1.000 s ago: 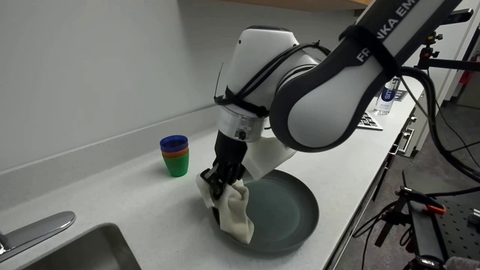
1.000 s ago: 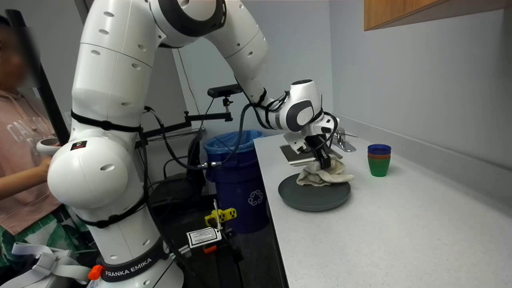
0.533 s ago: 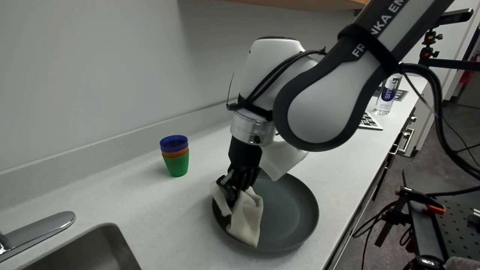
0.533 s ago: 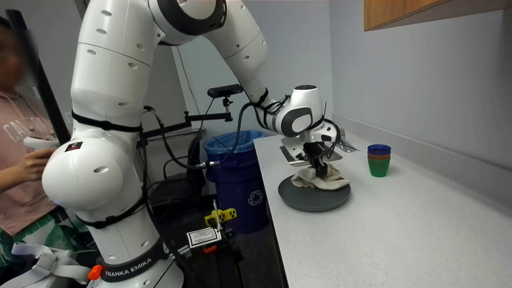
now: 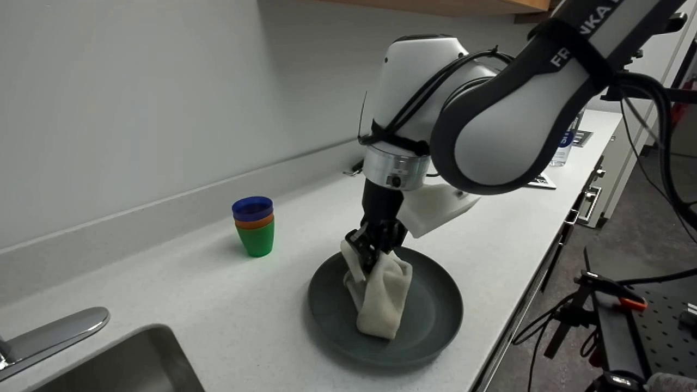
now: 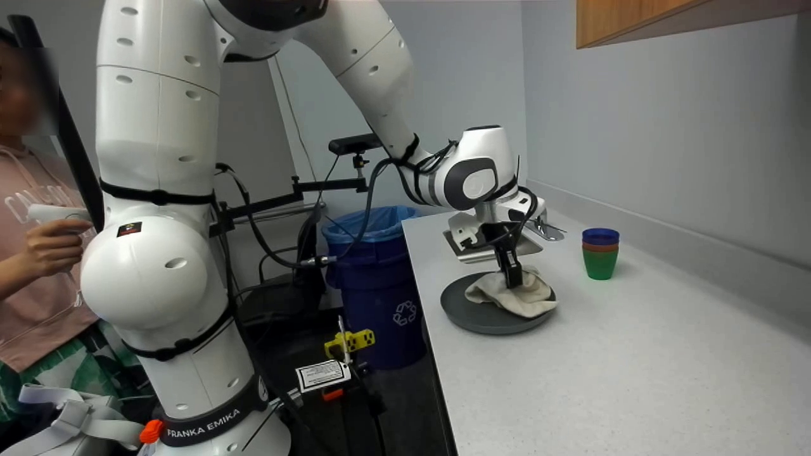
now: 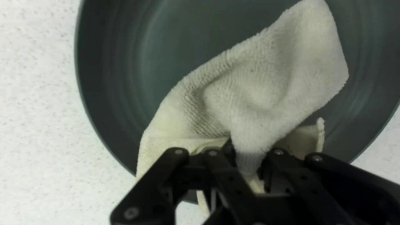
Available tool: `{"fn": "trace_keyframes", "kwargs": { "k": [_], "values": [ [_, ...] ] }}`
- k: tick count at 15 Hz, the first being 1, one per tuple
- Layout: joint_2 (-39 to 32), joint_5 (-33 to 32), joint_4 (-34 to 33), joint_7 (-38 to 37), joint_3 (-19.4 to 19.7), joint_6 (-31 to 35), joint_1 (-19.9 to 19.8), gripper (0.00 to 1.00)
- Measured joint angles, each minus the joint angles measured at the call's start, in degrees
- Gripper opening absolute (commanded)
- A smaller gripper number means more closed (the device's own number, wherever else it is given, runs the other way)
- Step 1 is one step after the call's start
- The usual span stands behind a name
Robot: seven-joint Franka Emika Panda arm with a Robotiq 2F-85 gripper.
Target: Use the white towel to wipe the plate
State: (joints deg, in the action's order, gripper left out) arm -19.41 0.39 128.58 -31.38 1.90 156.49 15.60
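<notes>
- The tool (image 7: 248, 162) has travelled away from the sink end of the surface (image 5: 261, 316); a second ago it stood over the plate's sink-side rim, and now it stands inside the rim.
- Its fingers (image 7: 223, 170) are drawn together, with a fold of the white towel (image 7: 281, 68) pinched between them, as the wrist view shows.
- The towel has come along with the tool. Earlier it covered the rim on the side toward the sink (image 5: 144, 354); now its larger part lies within the plate (image 5: 435, 305), bunched and creased, with a corner reaching the rim toward the back edge in an exterior view.
- More of the plate's sink side is bare than before.
- The plate has kept its place in both exterior views, nearer the front edge of the surface than the back edge.
- The stack of cups (image 5: 257, 234), blue over orange over green, is unmoved, upright near the back edge and apart from the plate.
- The arm (image 5: 506, 125) has shifted toward the surface's far end and now hides more of the bottle (image 5: 564, 142) there.
</notes>
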Motion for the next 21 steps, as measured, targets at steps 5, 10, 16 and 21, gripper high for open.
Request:
{"fn": "trace_keyframes", "kwargs": {
  "k": [5, 10, 16, 21],
  "values": [
    [2.61, -1.56, 1.0, -1.74, 0.3, 0.02, 0.34, 0.51],
    [5.64, -1.6, 1.69, 1.96, -2.84, 0.68, 0.3, 0.89],
    [10.51, -0.93, 6.13, 7.26, -7.23, 3.25, 0.21, 1.0],
    [14.89, -1.28, 10.82, 9.7, -9.36, 3.35, 0.19, 1.0]
  ]
}}
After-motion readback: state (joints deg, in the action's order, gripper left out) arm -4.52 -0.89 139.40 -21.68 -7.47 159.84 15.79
